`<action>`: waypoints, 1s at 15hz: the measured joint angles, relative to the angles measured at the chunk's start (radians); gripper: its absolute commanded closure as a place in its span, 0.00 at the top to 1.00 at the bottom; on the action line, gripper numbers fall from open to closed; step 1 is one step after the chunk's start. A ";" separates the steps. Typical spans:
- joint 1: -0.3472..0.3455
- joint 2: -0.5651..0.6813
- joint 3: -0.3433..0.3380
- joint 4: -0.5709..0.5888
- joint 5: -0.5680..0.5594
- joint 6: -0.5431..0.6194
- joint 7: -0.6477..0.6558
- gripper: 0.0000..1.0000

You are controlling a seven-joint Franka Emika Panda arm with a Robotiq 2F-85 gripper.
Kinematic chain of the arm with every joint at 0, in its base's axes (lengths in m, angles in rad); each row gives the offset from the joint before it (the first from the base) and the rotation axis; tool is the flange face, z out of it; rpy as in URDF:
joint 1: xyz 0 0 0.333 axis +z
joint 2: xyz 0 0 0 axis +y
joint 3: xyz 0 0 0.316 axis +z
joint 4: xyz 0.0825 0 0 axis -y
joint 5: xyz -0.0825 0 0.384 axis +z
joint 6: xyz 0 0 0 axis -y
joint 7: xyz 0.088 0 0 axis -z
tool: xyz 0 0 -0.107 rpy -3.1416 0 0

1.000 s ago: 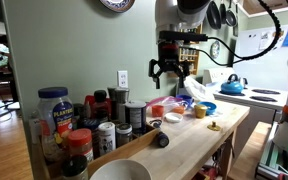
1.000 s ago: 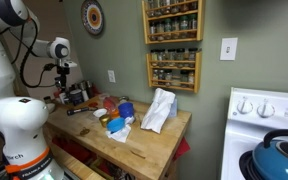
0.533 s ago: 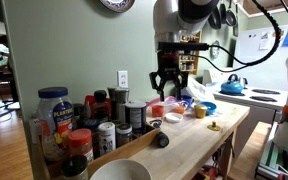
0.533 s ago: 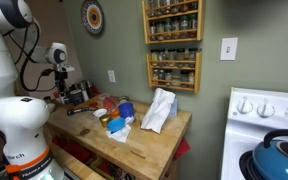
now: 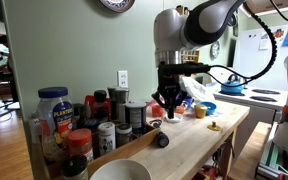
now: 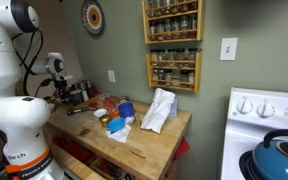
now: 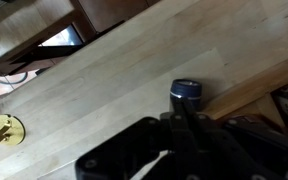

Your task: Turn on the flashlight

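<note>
1. The gripper (image 5: 168,108) hangs fingers-down over the butcher-block counter (image 5: 202,138). In the exterior view its fingers merge into one dark shape. In the wrist view they are drawn together near the centre, so the jaws are nearly closed. Nothing appears to be held.
2. The flashlight (image 7: 186,92) rests on the bare wood just beyond the fingertips in the wrist view, nearly in line with the gripper's centre.
3. In an exterior view the flashlight (image 5: 162,140) sits below the gripper and slightly toward the camera, with clear air between them and no contact.
4. Its long axis is hard to read. It shows as a stubby dark cylinder with one end cap turned toward the wrist camera, and I cannot say whether it stands or lies.
5. The coming move looks like a short descent with a small forward shift onto that cap.
6. The spice jars (image 5: 102,118) crowd the wall side nearby, while the small yellow object (image 7: 2,128) lies well apart.
</note>
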 measured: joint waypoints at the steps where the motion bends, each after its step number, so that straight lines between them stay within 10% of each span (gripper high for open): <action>1: 0.005 0.017 -0.002 0.000 -0.027 0.017 0.038 0.00; 15: 0.110 0.174 -0.096 0.074 -0.343 0.049 0.463 0.00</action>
